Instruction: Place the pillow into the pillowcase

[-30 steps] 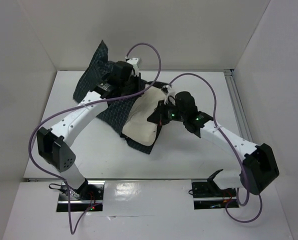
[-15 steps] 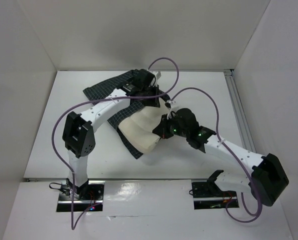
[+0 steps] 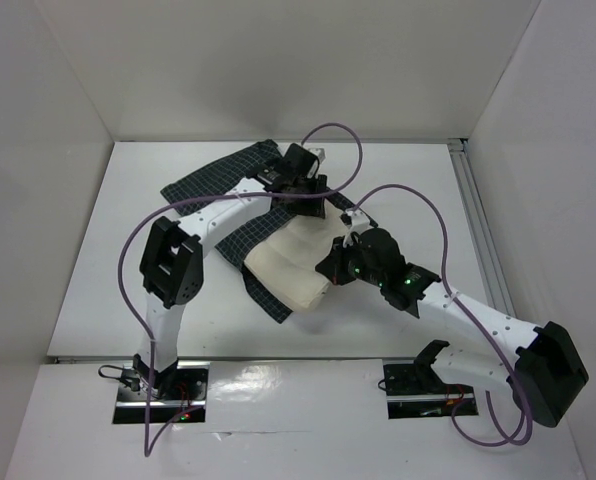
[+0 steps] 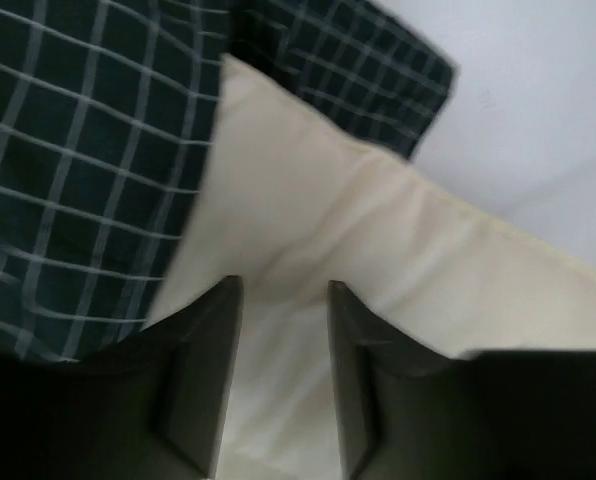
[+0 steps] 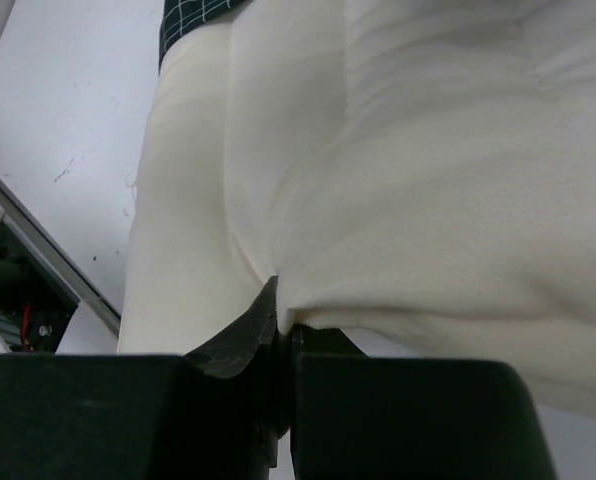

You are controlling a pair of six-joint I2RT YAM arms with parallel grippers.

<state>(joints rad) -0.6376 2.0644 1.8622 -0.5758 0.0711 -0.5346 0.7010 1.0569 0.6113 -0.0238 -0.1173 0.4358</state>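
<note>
Pillow point(image 3: 283, 265), soft ridged cream, creases where right tool point(image 5: 281, 320) pinches it; left tool point(image 4: 283, 290) gapes above.

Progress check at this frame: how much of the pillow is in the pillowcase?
Done: only the far end of the pillow looks covered by the pillowcase. In hand: the right gripper is shut on an edge of the pillow; the left gripper sits open at the case's edge. Left: most of the pillow lies exposed and needs working in.
</note>
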